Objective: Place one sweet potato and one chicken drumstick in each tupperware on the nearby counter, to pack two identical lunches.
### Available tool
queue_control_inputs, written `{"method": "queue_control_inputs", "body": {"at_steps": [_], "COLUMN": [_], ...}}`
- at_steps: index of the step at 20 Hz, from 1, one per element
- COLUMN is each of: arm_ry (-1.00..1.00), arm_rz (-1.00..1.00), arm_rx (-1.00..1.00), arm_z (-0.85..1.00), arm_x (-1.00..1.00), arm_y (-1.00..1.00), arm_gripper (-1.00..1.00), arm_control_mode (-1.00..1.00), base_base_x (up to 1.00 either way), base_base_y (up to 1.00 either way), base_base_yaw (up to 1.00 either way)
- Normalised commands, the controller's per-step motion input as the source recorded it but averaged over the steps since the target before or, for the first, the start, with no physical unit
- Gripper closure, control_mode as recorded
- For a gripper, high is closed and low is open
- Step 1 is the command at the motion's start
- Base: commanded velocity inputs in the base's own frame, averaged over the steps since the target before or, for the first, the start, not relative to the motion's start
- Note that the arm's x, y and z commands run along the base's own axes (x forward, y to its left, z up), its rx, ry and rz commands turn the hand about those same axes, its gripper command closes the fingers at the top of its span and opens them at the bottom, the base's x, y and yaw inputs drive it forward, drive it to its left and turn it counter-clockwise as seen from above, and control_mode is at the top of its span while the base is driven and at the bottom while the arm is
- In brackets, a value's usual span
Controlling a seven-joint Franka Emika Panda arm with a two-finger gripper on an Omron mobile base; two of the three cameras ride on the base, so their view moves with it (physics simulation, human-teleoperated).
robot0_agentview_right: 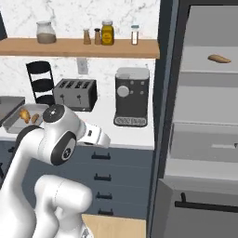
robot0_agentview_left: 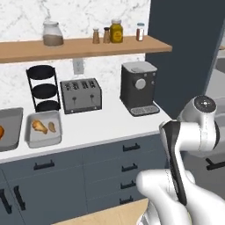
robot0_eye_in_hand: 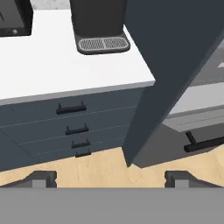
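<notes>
- Lighter grey rectangular tupperware (robot0_agentview_left: 42, 128) on flat white counter (robot0_agentview_left: 96, 123), at 9 o'clock in left base view, holds glossy orange-brown chicken drumstick (robot0_agentview_left: 38, 126) beside tan sweet potato (robot0_agentview_left: 52, 127).
- Darker grey tupperware (robot0_agentview_left: 9, 128) at its 9 o'clock.
- Another tan sweet potato (robot0_agentview_right: 219, 58) on grey fridge shelf (robot0_agentview_right: 207, 66), 2 o'clock in right base view.
- Two-finger gripper (robot0_eye_in_hand: 111, 178) jaws wide apart, empty.
- No readable writing.

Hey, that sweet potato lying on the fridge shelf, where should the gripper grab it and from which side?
Grip the sweet potato across its thick middle, coming in from the open front. It lies lengthwise along the fridge shelf with tapered ends that would slip. The gripper is open.
</notes>
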Motion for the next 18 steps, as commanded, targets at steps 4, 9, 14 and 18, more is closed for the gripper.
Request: {"method": "queue_control_inputs", "body": {"at_steps": [4, 9, 14, 18], "arm_ry": [0.00, 0.00, 0.00, 0.00], "arm_rz": [0.00, 0.00, 0.00, 0.00], "arm_rx": [0.00, 0.00, 0.00, 0.00], "arm_z": [0.00, 0.00, 0.00, 0.00], "arm_x": [0.00, 0.00, 0.00, 0.00], "arm_y": [0.00, 0.00, 0.00, 0.00], "arm_gripper": [-1.00, -1.00, -1.00, -1.00], "arm_control_mode": [1.00, 1.00, 1.00, 1.00], "base_base_x": [0.17, 0.10, 0.08, 0.13], "base_base_y": [-1.00, -1.00, -0.98, -0.74], "base_base_yaw": [0.16, 0.15, 0.13, 0.08]}}
